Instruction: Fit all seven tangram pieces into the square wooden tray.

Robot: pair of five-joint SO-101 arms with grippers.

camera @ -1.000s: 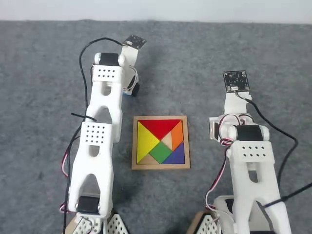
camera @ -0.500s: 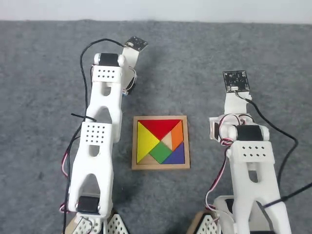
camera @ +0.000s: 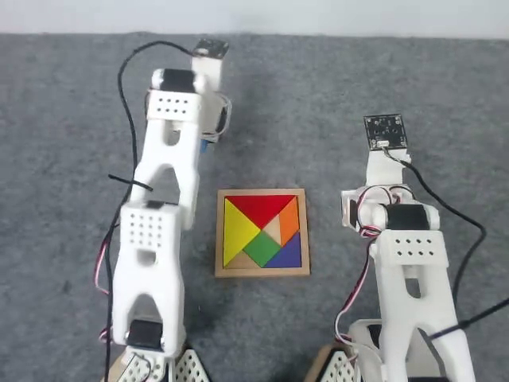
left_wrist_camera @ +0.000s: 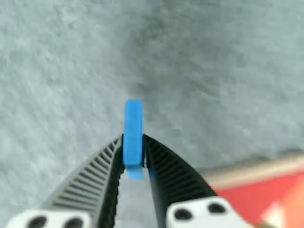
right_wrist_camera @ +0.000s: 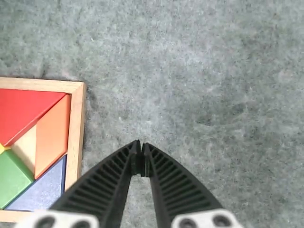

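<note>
Tray: the square wooden tray (camera: 262, 273) lies flat on the grey carpet (camera: 398, 79) between the two arms. A red piece (camera: 261, 207), yellow piece (camera: 236, 231), green piece (camera: 260, 247), orange piece (camera: 289, 223) and dark blue piece (camera: 288, 255) sit flush inside it. Pale patches at the tray's middle and near-left corner may be plain wood pieces or gaps; I cannot tell which.

Left gripper: the left gripper (left_wrist_camera: 133, 142) hangs over the carpet beyond the tray's far-left corner. Its fingers are clamped on the flat faces of a light blue piece (left_wrist_camera: 133, 126), which stands on edge with its thin side showing.

Why held so: gripping the faces likely gives the firmest hold for carrying the piece to the tray.

Right gripper: the right gripper (right_wrist_camera: 140, 156) is low and just beside the tray's right rim, fingers pressed together on nothing.

Why there: it is probably parked clear of the tray.
</note>
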